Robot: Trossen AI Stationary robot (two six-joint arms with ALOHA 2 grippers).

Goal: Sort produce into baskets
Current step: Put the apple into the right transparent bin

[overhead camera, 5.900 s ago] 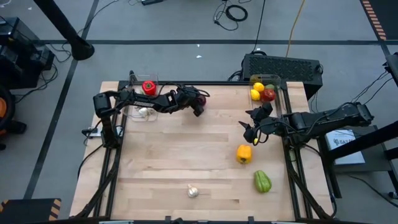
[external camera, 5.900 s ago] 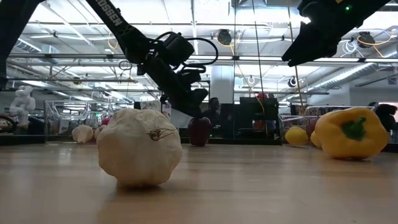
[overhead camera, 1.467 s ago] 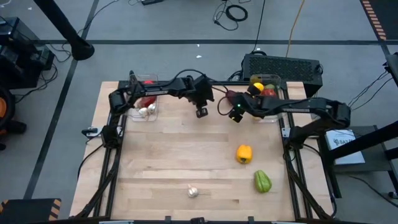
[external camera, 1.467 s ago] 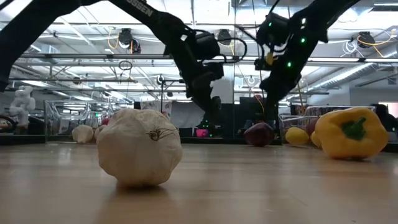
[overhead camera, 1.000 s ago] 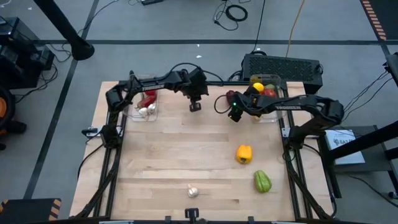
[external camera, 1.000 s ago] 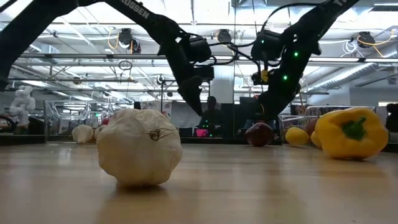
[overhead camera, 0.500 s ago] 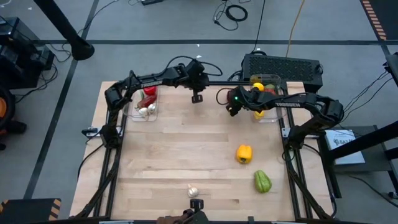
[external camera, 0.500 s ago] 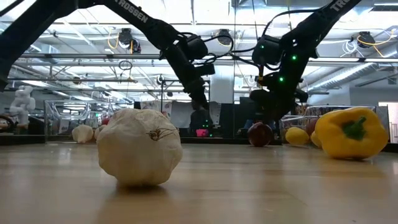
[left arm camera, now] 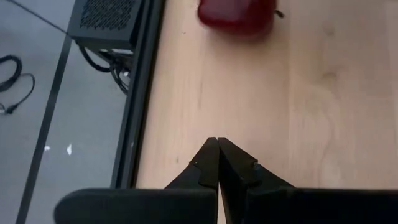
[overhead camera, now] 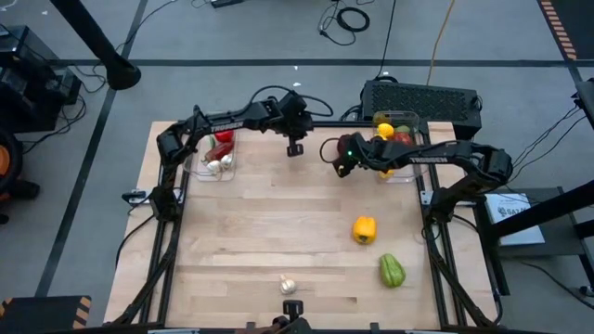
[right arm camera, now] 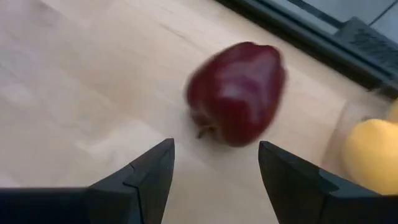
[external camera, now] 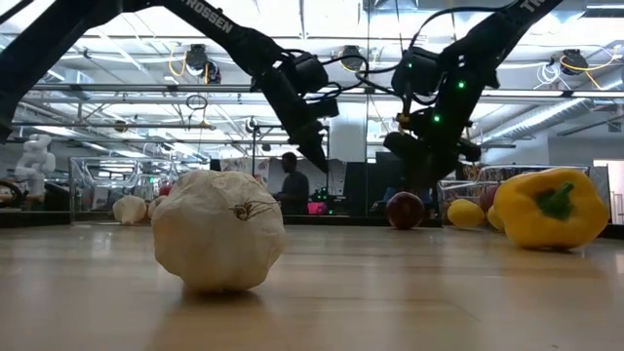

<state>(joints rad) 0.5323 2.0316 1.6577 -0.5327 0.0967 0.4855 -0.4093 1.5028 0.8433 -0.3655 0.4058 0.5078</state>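
**Inspector A:** Near edge first: a white papery garlic bulb [overhead camera: 289,286], a green bell pepper [overhead camera: 392,271] and a yellow bell pepper [overhead camera: 364,228] lie unsorted on the pale wooden table [overhead camera: 251,223].

**Inspector B:** Farther back, the right gripper [right arm camera: 211,163] hangs with jaws partly open around a dark red apple [right arm camera: 237,93] resting on the table, not gripping it. The left gripper [left arm camera: 217,155], jaws closed and empty, hangs nearby.

**A:** Risk?

**B:** The apple may roll off if a finger nudges it while closing.

**A:** Containers?

**B:** The clear plastic left bin [overhead camera: 201,168] holds red and pale pieces; the matching right bin [overhead camera: 419,148] holds lemons and something red.
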